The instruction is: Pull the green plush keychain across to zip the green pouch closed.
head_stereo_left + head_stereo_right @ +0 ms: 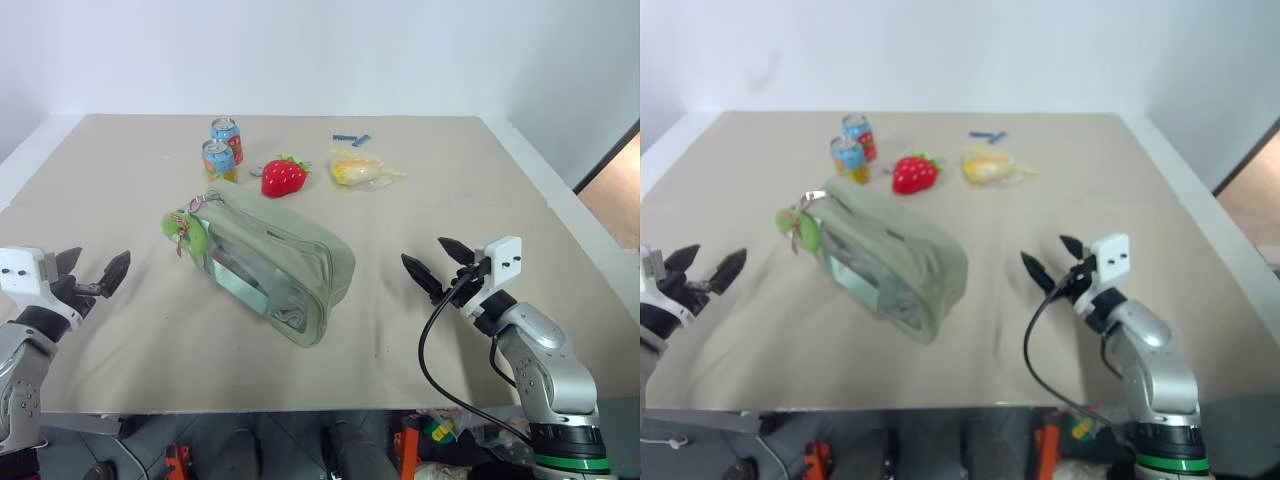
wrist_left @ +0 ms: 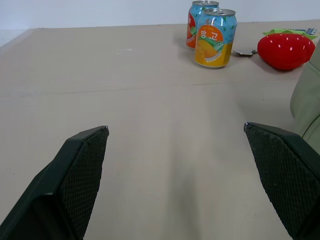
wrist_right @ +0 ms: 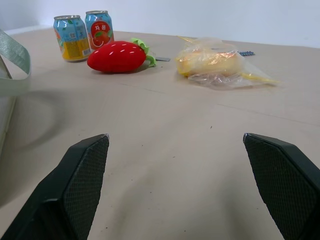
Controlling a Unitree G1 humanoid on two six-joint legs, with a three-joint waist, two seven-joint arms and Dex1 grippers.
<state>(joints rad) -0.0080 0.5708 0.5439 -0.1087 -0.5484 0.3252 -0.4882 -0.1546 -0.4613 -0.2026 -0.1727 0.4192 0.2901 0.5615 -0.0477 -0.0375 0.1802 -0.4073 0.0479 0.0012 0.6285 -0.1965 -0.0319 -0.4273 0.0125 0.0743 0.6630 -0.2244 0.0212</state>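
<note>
Centrally on the beige counter (image 1: 480,180) lies the green pouch (image 1: 285,255), a pale sage boxy fabric bag set at a slant, its clear window panel facing the near left. At the pouch's far-left end hangs the green plush keychain (image 1: 192,232), a small lime fuzzy oval with a bit of reddish trim, resting against the corner of the pouch where the zipper pull sits.

Both hands hover over the near part of the counter, one on each side of the pouch and clear of it. The left hand (image 1: 92,272) sits near the counter's left edge with its two black fingers spread wide and nothing between them. The right hand (image 1: 432,262) is to the right of the pouch, also spread wide and empty, its fingers pointing toward the pouch.

Beyond the pouch stand two drink cans (image 1: 222,148) close together, one with an orange mango label and one with a red label behind it. Just right of them lies a red strawberry toy (image 1: 283,177) with green leaves, and farther right a yellow plastic-wrapped packet (image 1: 358,168). A small blue object (image 1: 351,138) lies past the packet, too small to tell what it is.
</note>
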